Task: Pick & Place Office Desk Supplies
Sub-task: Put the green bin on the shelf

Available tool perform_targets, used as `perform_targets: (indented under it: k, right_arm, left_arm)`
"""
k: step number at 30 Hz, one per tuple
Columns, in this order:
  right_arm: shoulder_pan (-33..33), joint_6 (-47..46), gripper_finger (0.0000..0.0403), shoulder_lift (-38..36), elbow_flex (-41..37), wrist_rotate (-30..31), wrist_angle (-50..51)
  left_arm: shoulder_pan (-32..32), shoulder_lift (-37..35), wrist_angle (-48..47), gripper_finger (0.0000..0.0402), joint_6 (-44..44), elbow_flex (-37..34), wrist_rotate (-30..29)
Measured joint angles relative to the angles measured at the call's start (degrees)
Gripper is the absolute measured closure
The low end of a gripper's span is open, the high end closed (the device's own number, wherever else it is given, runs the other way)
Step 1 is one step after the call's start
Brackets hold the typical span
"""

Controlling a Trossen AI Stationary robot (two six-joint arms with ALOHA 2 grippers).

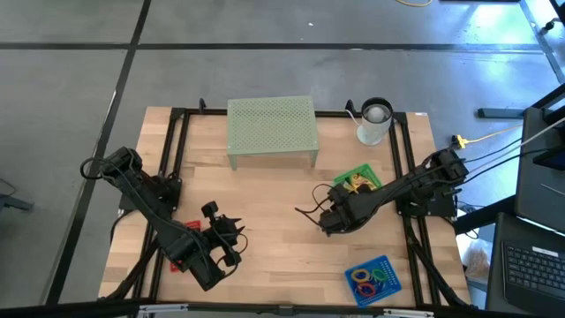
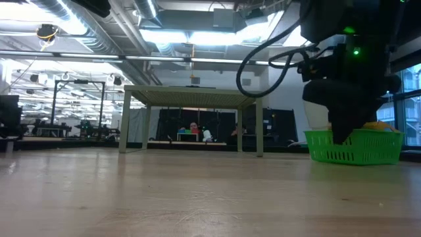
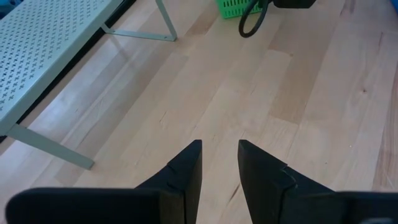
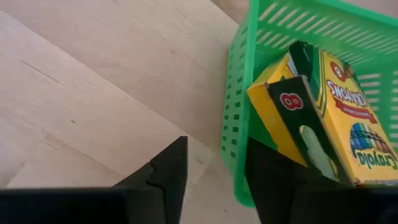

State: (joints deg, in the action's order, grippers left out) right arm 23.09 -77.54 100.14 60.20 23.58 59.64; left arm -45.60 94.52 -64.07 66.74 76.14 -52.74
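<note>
We see the right gripper [image 4: 211, 180] straddling the green basket's [image 4: 239, 93] wall, jaws slightly apart, holding nothing; two crayon boxes [image 4: 329, 112] lie inside. The left gripper [image 3: 219, 168], jaws narrowly apart and empty, hovers well away over the desk [image 3: 261, 93].

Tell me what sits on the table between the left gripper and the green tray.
Nothing: in the high view the stretch from the left gripper to the green tray is bare wood, apart from the right gripper beside the tray. The left wrist view agrees.
</note>
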Motion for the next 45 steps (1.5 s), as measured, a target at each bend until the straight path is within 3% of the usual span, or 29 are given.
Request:
perform_targets:
  k: [9,20,27,35,40,45]
  right_arm:
    - [0.0,0.77,0.0387,0.0,0.0,0.01,0.19]
    - [3.34,3.61,0.0392,-1.4,0.94,-2.17,2.91]
    - [10.15,6.0,0.0392,-1.64,12.07,-1.77,15.91]
    - [14.63,11.77,0.0392,-1.67,28.95,7.48,26.05]
    - [14.11,23.54,0.0392,-1.68,35.25,16.84,25.55]
    - [9.14,37.32,0.0392,-1.68,38.38,18.46,20.9]
  left_arm:
    - [0.0,0.0,0.02,0.0304,0.0,0.0,-0.21]
    - [-0.04,0.0,0.0,0.0304,0.0,0.0,0.42]
    - [-0.04,0.0,0.02,0.0304,0.0,0.0,0.32]
    - [-0.04,0.0,0.02,0.0304,0.0,0.0,-0.22]
    - [-0.04,0.0,0.02,0.0304,0.0,0.0,-0.29]
    - [-0.04,0.0,0.02,0.0304,-2.04,0.0,-0.32]
